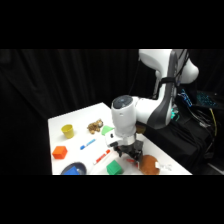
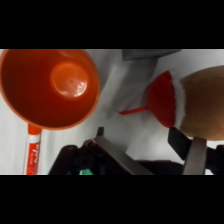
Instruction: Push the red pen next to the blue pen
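The red pen (image 1: 102,157) lies slanted near the table's front, red with a white section. Up and to its left lies the blue pen (image 1: 87,145), about a pen's length away and roughly parallel. My gripper (image 1: 128,153) hangs low over the table just right of the red pen, touching neither pen. In the wrist view the red pen (image 2: 33,146) shows at the lower left, partly under an orange cup's rim. The gripper (image 2: 150,146) is open with a thin red part of the toy between its fingers. The blue pen is out of the wrist view.
An orange cup (image 2: 47,85) stands close by the gripper, and a brown, red and white toy (image 2: 172,102) lies on its other side. A yellow cup (image 1: 68,131), orange block (image 1: 60,152), dark blue bowl (image 1: 74,170) and green block (image 1: 114,168) surround the pens.
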{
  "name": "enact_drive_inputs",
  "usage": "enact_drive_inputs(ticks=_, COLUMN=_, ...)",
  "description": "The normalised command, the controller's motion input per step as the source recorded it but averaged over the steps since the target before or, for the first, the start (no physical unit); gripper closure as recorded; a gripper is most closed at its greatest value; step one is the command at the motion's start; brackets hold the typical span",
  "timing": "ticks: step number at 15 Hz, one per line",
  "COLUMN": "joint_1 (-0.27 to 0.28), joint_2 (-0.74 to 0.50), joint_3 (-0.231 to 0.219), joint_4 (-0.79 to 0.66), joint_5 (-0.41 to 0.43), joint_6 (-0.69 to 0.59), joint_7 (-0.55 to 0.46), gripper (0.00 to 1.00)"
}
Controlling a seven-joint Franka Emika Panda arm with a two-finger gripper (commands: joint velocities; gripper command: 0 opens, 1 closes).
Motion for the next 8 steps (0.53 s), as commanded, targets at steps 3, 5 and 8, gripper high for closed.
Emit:
enact_drive_inputs(ticks=3, joint_1=-0.19, joint_2=0.19, joint_3=0.018, joint_4=0.24, joint_5=-0.01, joint_6=0.03, joint_7=-0.3, gripper=0.0)
enact_drive_inputs(ticks=5, joint_1=-0.188, joint_2=0.21, joint_3=0.069, joint_4=0.26, joint_5=0.03, joint_6=-0.02, joint_7=-0.31, gripper=0.0)
enact_drive_inputs(ticks=8, joint_1=-0.17, joint_2=0.22, joint_3=0.099, joint_4=0.28, joint_5=0.039, joint_6=-0.07, joint_7=-0.31, gripper=0.0)
